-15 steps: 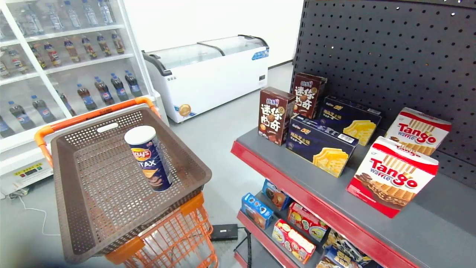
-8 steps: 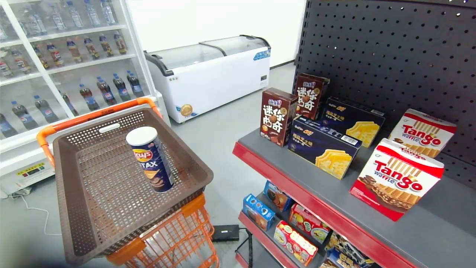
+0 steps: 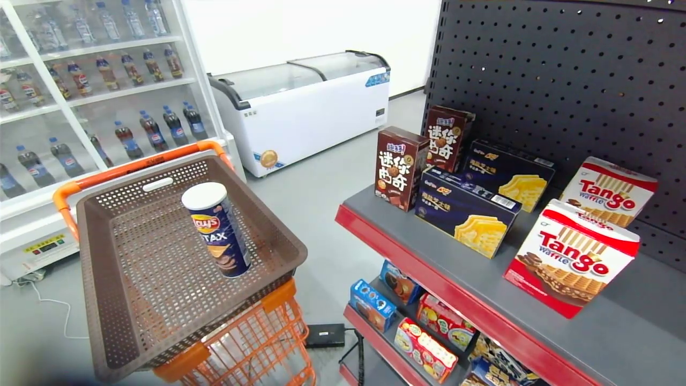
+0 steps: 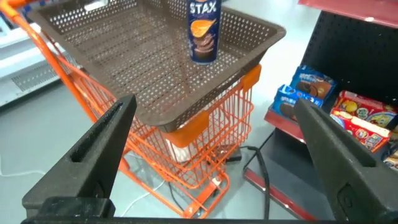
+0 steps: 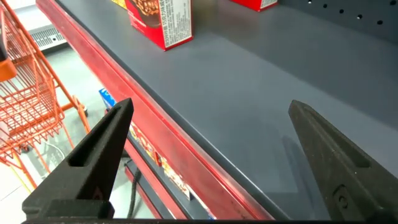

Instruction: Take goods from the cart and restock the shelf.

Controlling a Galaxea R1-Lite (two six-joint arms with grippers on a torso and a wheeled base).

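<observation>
Can: we find the chip can (image 3: 216,229) upright, long axis vertical, in the cart's basket (image 3: 134,300).
Left gripper (image 4: 214,109): spread wide, empty, facing the can; we judge it the nearer.
Right gripper (image 5: 208,109): spread, empty, over the shelf (image 3: 616,332).

Both spread wide: left gripper (image 4: 214,106) and right gripper (image 5: 211,107).
On the left, two dark wedge-shaped fingers (image 4: 93,158) are parted wide, tips pointing away from the wrist camera, forward and down. On the right it's the same pose, fingers (image 5: 339,165) parted just as wide, tips angled forward and down. In each pair the two sit level with each other, matte black, tapering toward the tips.
</observation>
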